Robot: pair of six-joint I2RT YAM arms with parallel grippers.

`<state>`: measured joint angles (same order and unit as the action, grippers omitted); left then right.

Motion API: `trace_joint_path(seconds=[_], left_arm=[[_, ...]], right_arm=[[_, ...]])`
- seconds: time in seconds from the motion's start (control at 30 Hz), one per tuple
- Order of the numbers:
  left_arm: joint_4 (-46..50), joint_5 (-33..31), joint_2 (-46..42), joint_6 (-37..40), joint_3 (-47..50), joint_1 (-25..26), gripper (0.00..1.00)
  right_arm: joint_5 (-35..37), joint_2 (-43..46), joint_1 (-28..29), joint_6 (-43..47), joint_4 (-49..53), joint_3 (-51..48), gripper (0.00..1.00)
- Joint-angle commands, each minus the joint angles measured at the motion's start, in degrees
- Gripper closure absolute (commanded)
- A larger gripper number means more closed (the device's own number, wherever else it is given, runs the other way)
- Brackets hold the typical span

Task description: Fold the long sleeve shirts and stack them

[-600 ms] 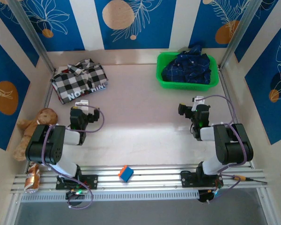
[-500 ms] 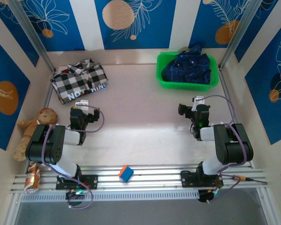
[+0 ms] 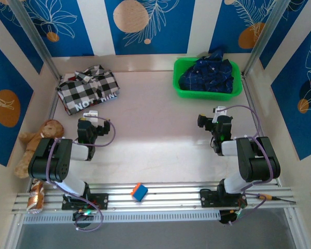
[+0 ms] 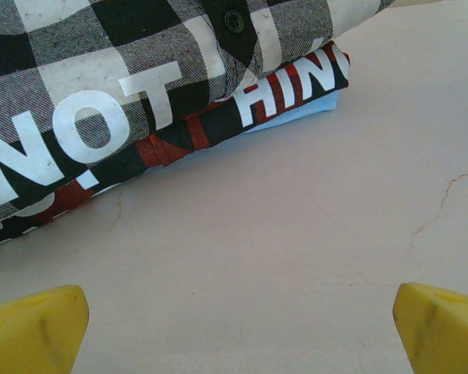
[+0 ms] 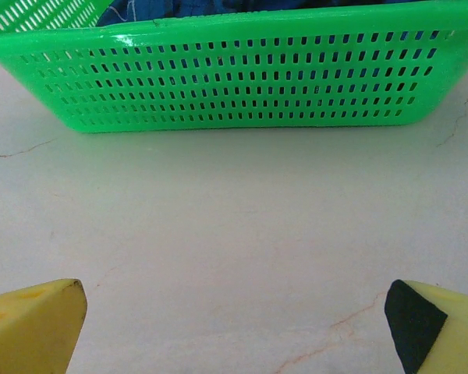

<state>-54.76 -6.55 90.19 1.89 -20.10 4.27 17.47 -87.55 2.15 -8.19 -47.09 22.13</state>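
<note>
The checked shirt (image 3: pixel 88 92) is lying folded on the bench's (image 3: pixel 155 129) far left; the blue plaid shirt (image 3: pixel 207 75) is sitting bunched in the green basket (image 3: pixel 207 95). Nothing is moving: the left fingers (image 4: pixel 35 327) and right fingers (image 5: pixel 31 323) are staying wide open, holding nothing, so the folding is waiting.

No visible change, left claw (image 4: pixel 234 327), right claw (image 5: pixel 234 319) both unmoved

Bright, even light all over. The table (image 3: pixel 155 129) shines pale in the middle, maybe glare from above. Shadows are soft and faint. Close views look sharp.
</note>
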Motion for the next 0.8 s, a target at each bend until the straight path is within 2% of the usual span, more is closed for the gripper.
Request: trace_joint_path(seconds=[0.0, 0.3, 0.33, 0.37, 0.4, 0.43, 0.5, 0.53, 0.63, 0.7, 0.77], left_arm=[[0.2, -0.7, -0.6, 0.1, -0.9, 0.2, 0.00], [0.0, -1.0, -0.7, 0.3, -0.8, 0.3, 0.00], [-0.2, -1.4, -1.7, 0.7, -0.5, 0.6, 0.00], [1.6, -2.9, -3.9, 1.6, -0.5, 1.6, 0.00], [6.3, -6.5, -7.7, 2.9, -1.2, 3.7, 0.00], [13.0, -9.6, -11.7, 3.8, -2.9, 6.1, 0.00], [25.1, -11.4, -18.5, 1.1, -6.8, 8.5, 0.00], [32.0, -10.2, -22.0, -1.9, -8.9, 9.6, 0.00], [46.8, -5.9, -30.0, -12.3, -15.0, 12.0, 0.00], [53.0, -2.4, -33.2, -17.0, -18.5, 13.9, 0.00], [57.7, 1.4, -34.6, -18.3, -22.1, 16.2, 0.00]], right_arm=[[0.9, 0.3, 0.3, 0.2, -2.2, 0.2, 0.01], [1.2, 0.7, 0.4, 0.2, -2.7, 0.2, 0.01], [1.5, 2.4, 1.0, 0.7, -0.1, 0.3, 0.01], [0.2, 3.6, 1.9, 2.3, -1.8, -0.2, 0.01], [8.2, 7.5, 5.2, 2.9, 5.2, 1.9, 0.01], [11.4, 12.2, 6.3, 0.2, 19.8, 6.7, 0.01], [7.4, 18.4, 4.4, -8.9, 42.9, 15.0, 0.01], [5.2, 21.1, 3.5, -13.2, 49.9, 17.1, 0.01], [-5.7, 27.6, -0.1, -21.1, 61.5, 20.4, 0.01], [-10.7, 27.8, -2.8, -24.5, 68.3, 24.5, 0.01], [-13.7, 25.6, -6.2, -27.0, 73.8, 29.2, 0.01]])
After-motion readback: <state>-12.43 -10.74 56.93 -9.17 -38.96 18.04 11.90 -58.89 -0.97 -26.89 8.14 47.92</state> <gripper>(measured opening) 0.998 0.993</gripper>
